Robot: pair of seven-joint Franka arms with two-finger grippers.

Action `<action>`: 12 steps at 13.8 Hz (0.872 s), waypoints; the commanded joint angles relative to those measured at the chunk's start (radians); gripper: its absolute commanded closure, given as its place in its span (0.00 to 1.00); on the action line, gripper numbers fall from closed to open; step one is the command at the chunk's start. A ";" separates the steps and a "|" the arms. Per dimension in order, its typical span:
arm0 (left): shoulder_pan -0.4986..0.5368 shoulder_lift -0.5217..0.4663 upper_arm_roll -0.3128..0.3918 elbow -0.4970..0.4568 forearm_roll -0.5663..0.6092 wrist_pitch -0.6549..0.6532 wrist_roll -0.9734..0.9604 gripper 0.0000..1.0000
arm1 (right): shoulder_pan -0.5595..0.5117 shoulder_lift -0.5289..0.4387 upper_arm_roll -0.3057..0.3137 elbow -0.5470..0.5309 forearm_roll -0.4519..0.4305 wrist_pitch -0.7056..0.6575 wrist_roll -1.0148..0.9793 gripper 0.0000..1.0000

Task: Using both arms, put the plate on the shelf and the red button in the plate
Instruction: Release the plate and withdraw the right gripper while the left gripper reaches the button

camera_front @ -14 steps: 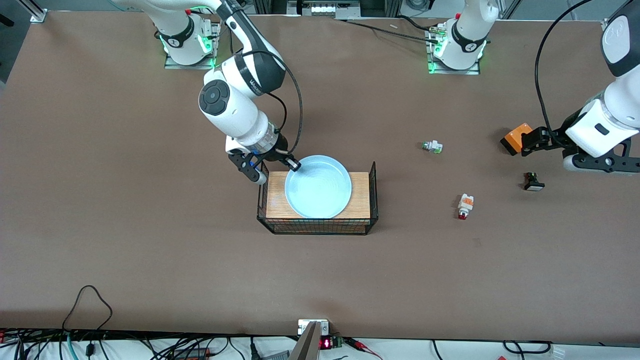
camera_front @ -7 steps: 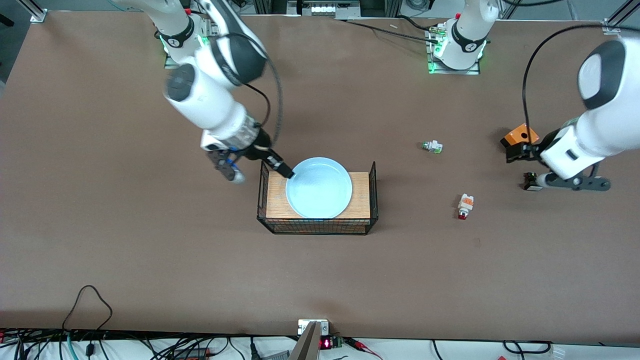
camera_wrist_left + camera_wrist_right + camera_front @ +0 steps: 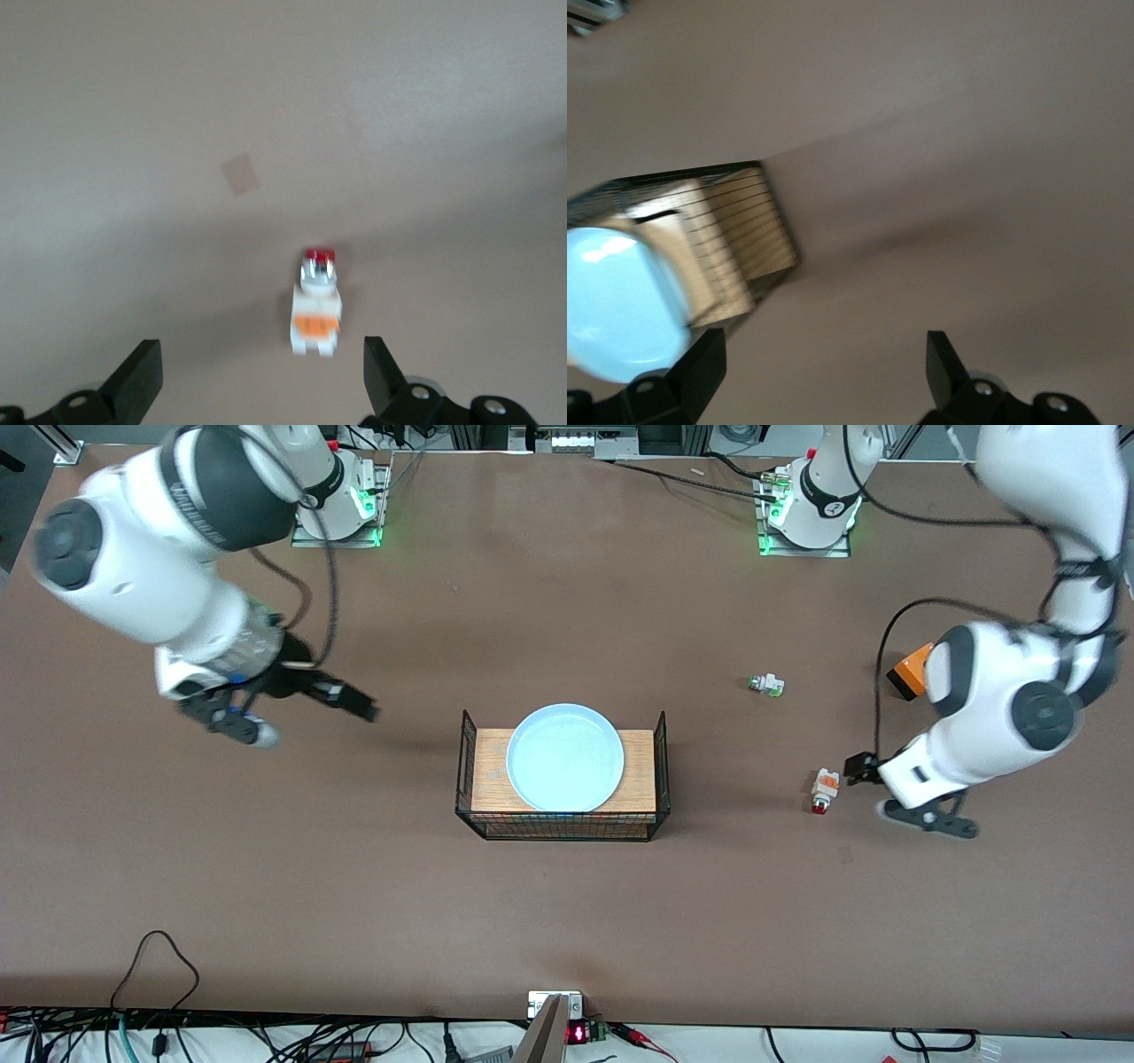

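Front view: the red button point(image 3: 824, 790) lay on the table, long axis running twelve to six, red tip at six, well apart from the plate point(image 3: 565, 757), which sat on the board in the wire basket point(image 3: 662, 779). The left gripper point(image 3: 873, 784) hovered at its three o'clock. The right gripper point(image 3: 306, 708) hung over bare table.

Left wrist view: fingers point(image 3: 137, 379) spread wide, the button lying between their lines, untouched.

Right wrist view: fingers point(image 3: 943, 359) wide, empty.

Plate point(image 3: 565, 757) on the board in the wire basket point(image 3: 660, 775); red button point(image 3: 824, 789) toward the left arm's end.
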 commanded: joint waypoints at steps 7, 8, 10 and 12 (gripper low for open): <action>-0.041 0.083 0.002 -0.194 0.014 0.350 0.038 0.06 | -0.266 -0.035 0.003 0.056 -0.125 -0.200 -0.527 0.00; -0.041 0.083 0.002 -0.194 0.013 0.350 0.036 0.20 | -0.266 -0.037 -0.002 0.095 -0.125 -0.259 -0.524 0.00; -0.038 0.083 0.001 -0.194 0.013 0.339 0.036 0.56 | -0.263 -0.037 -0.002 0.168 -0.129 -0.371 -0.511 0.00; -0.030 0.083 -0.001 -0.197 0.014 0.334 0.036 0.75 | -0.261 -0.067 0.006 0.153 -0.174 -0.370 -0.514 0.00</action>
